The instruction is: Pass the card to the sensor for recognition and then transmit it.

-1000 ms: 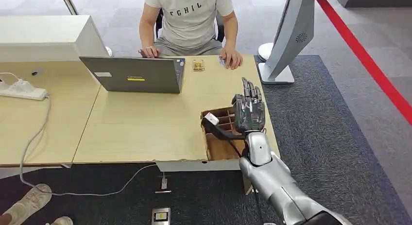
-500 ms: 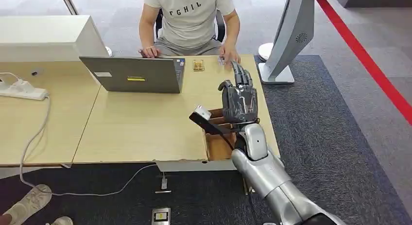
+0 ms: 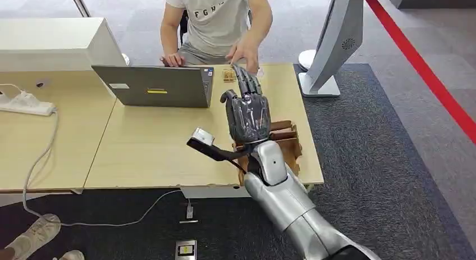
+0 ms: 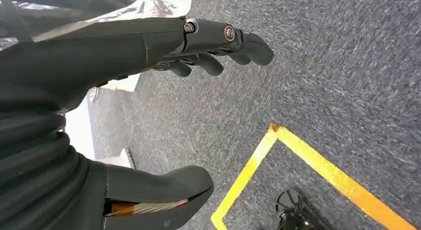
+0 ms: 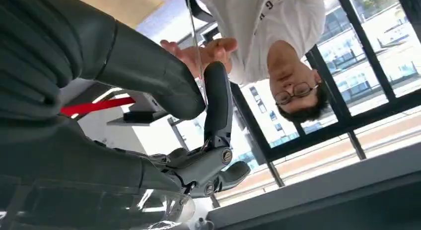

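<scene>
Right hand (image 3: 247,111) has swung left and forward off the cardboard tray (image 3: 283,137), now raised over the desk (image 3: 157,145) toward the person's hand (image 3: 245,50). We see a thin card (image 5: 196,46) edge-on, pinched between thumb and finger in the right wrist view. Card looks light, stiff, slick; we judge an edge pinch safest, leaving the far end free. Left hand (image 4: 149,46) hangs over carpet, fingers apart, holding nothing.
</scene>
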Available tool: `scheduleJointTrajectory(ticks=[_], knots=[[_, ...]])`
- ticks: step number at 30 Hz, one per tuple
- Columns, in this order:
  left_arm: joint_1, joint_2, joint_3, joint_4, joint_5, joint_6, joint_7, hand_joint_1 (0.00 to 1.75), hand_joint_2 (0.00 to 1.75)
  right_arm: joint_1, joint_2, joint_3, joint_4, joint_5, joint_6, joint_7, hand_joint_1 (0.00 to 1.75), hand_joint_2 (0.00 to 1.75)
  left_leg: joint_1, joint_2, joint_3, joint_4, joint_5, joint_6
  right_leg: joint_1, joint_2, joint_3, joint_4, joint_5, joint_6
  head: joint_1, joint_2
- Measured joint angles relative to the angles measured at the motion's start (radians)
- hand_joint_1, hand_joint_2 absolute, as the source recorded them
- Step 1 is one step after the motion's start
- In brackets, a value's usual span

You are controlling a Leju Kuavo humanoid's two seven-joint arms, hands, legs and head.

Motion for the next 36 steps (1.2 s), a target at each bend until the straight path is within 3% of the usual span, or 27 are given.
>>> scheduleJointTrajectory(ticks=[6,15,25,36], knots=[[0.0,-0.009,0.0,0.0,0.008,0.014,-0.002,0.24,1.75,-0.014,0.055,0.0,0.034,0.021,0.0,-0.012,1.75,1.75,0.0,0.0,0.0,0.0,0.0,0.0,0.0,0.0,0.0,0.0,0.0,0.0,0.0,0.0],[0.001,-0.014,0.0,0.0,0.014,0.01,-0.005,0.26,1.75,-0.034,0.09,0.0,0.086,0.048,0.0,0.021,1.75,1.75,0.0,0.0,0.0,0.0,0.0,0.0,0.0,0.0,0.0,0.0,0.0,0.0,0.0,0.0],[0.002,-0.008,0.0,-0.005,-0.039,-0.037,0.019,0.26,1.75,-0.05,0.077,-0.015,0.115,0.073,0.0,0.094,1.75,1.75,0.0,0.0,0.0,0.0,0.0,0.0,0.0,0.0,0.0,0.0,0.0,0.0,0.0,0.0],[0.006,0.002,0.0,-0.01,-0.058,-0.038,0.042,0.26,1.75,-0.058,0.047,-0.029,0.128,0.08,0.0,0.117,1.75,1.75,0.0,0.0,0.0,0.0,0.0,0.0,0.0,0.0,0.0,0.0,0.0,0.0,0.0,0.0]])
